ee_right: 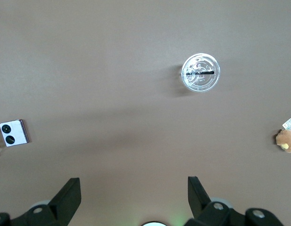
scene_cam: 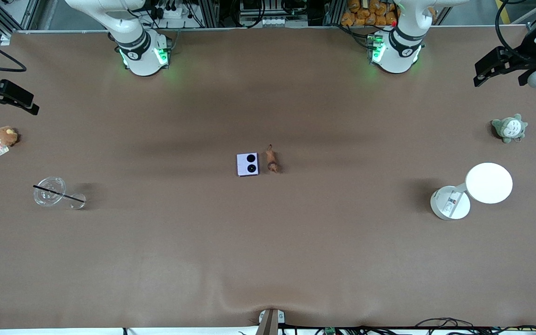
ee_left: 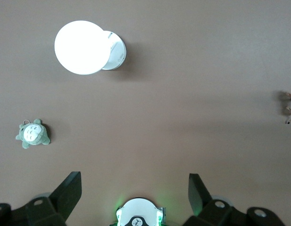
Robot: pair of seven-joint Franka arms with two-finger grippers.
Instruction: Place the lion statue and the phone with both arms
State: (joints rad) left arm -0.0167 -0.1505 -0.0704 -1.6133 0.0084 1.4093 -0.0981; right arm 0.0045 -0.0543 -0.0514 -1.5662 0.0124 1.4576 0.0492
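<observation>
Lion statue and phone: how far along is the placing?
Looks done: phone and lion statue lie side by side mid-table, apart from each other. In hand: nothing; the left gripper and right gripper are open, empty, high over their ends. Left: apparently nothing.

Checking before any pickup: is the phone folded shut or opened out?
Folded shut: the phone lies as a small square, two camera circles up, beside the lion statue.

light: even, overhead | shadows: soft | glare: lamp (ee_left: 82, 47) overexposed | focus: sharp
</observation>
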